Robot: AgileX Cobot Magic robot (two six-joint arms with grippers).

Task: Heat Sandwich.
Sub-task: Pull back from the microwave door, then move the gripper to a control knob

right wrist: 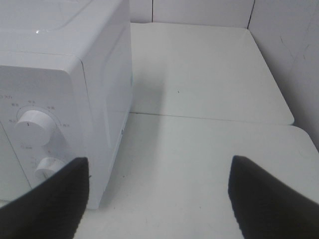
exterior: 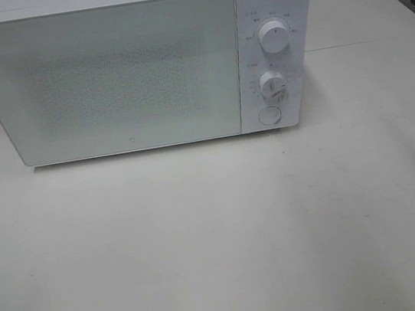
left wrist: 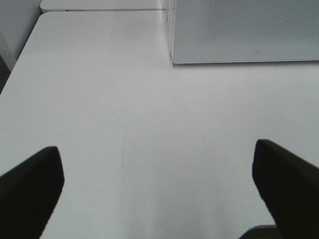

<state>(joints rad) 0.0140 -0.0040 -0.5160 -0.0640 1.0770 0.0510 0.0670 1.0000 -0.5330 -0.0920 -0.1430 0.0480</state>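
left gripper (left wrist: pixel 155 148): our black fingers stand wide apart, empty.
right gripper (right wrist: pixel 159 160): likewise apart, empty.
flat white table (exterior: pixel 222 262): beneath both.
boxy white microwave oven (exterior: pixel 119 75): 12 o'clock, door closed, round white knobs (exterior: pixel 273 35) at its 3 o'clock.
sandwich: we cannot see it.

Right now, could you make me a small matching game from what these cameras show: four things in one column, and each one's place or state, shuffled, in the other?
Things:
1. microwave door
2. upper knob
3. round button
4. left gripper

Places or states:
A. lowest on the control panel
B. open, above the white table
C. shut
D. highest on the control panel

Pairs: 1-C, 2-D, 3-A, 4-B.
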